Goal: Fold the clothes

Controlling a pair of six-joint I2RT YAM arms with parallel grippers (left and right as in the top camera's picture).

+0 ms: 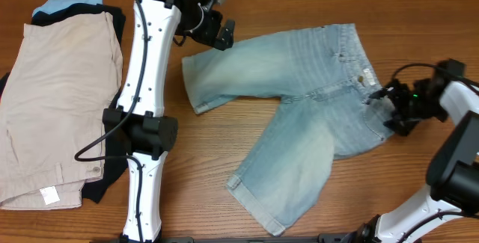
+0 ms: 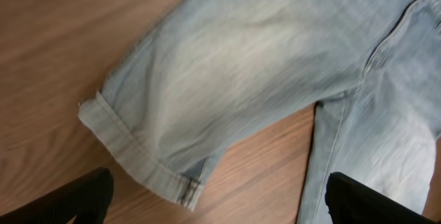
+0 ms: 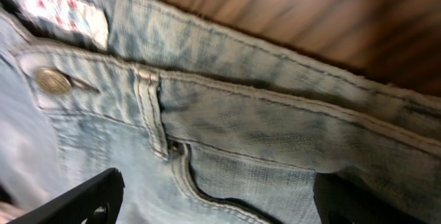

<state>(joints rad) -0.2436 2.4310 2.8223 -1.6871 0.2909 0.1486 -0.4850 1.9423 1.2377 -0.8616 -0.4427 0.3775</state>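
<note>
The light blue denim shorts (image 1: 299, 116) lie spread flat on the wooden table, waistband to the right, one leg toward the back left and one toward the front. My left gripper (image 1: 217, 32) is open above the back-left leg's hem (image 2: 138, 158). My right gripper (image 1: 393, 112) is open over the waistband, where I see the button (image 3: 54, 80), a belt loop (image 3: 151, 110) and a front pocket seam. Neither gripper holds cloth.
A stack of other clothes lies at the far left: large beige shorts (image 1: 52, 101) over a black garment (image 1: 105, 179), with a light blue piece (image 1: 63, 4) at the back. The left arm (image 1: 146, 108) stands between the stack and the denim.
</note>
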